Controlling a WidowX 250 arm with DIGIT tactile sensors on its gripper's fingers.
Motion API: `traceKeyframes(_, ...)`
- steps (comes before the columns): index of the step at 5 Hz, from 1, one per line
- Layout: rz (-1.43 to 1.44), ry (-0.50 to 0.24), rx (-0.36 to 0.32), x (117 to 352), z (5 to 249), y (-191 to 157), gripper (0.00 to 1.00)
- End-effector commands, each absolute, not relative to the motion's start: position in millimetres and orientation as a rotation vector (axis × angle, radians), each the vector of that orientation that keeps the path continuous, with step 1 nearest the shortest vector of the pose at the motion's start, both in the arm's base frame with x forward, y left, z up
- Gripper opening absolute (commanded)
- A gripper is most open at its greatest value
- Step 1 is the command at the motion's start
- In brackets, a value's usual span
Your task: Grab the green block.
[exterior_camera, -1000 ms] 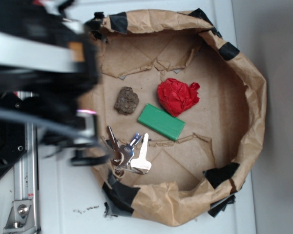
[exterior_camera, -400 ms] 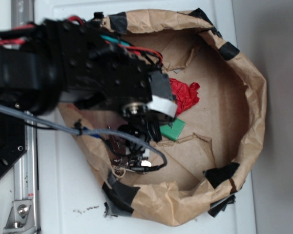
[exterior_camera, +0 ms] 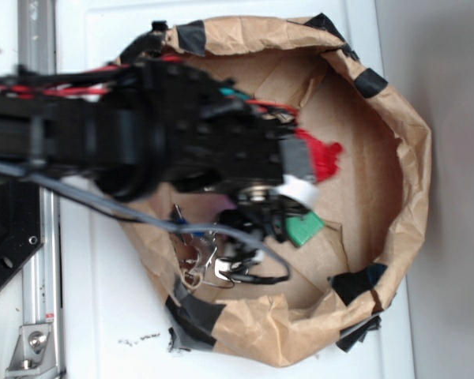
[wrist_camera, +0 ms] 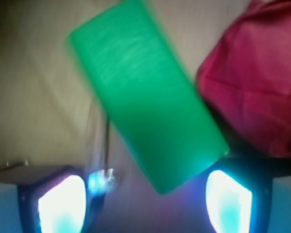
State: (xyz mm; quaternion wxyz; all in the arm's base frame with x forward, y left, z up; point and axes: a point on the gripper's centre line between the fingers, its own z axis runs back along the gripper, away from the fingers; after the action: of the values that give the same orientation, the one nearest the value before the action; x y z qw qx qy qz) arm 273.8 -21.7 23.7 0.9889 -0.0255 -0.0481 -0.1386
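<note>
Lower spread claw squarely over tilted green block, rotating to span its narrow width, avoiding red paper ball.

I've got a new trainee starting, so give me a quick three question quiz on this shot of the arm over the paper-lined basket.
1. True or false: in the wrist view the green block lies square to the claw.
2. What sits right beside the green block? A) red paper ball B) blue cup C) yellow sponge
3. In the exterior view, what metal items lie near the basket's lower left wall?

Key:
1. False; the block sits tilted between the two lit fingers.
2. A.
3. The keys, partly hidden by the arm's cable.
</note>
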Motion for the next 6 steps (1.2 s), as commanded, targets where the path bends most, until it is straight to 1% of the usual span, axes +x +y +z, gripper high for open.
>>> traceKeyframes(1, -0.337, -0.126, -0.025, 282.0, 26.8, -26.7, 0.0)
traceKeyframes(2, -0.355, -0.147, -0.025, 283.7, 42.2, -26.7, 0.0)
traceKeyframes(3, -0.409, -0.168, -0.038, 275.7, 73.6, -26.5, 0.2)
traceKeyframes(4, -0.502, -0.24, 0.034, 274.1, 114.9, -30.6, 1.0)
traceKeyframes(5, -0.662, -0.286, 0.064, 286.2, 115.0, -37.8, 1.0)
traceKeyframes(6, -0.838, -0.322, 0.059, 298.9, 97.6, -50.8, 1.0)
